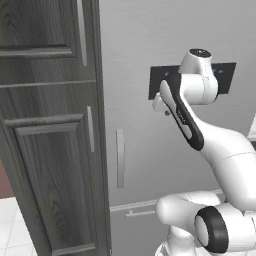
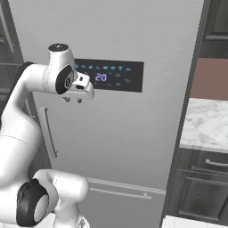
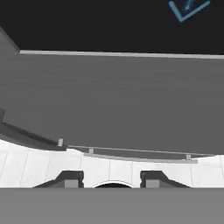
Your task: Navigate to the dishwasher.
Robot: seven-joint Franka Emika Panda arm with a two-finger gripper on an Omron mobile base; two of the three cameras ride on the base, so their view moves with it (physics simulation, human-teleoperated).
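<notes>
Dishwasher undiscernible; grey fridge (image 2: 129,142) ahead.

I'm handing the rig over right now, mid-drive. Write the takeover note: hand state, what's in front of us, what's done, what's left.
Hand: open, holding nothing, raised in front of the fridge.
In front: grey fridge with its dark display panel; wood-grain cabinet to its left; marble counter with dark drawers under it to the right.
Dishwasher: no black front with a horizontal bar handle in these pictures.
Done: nothing to confirm; the base faces the fridge.
Left: find the dishwasher and drive the base to it.
</notes>
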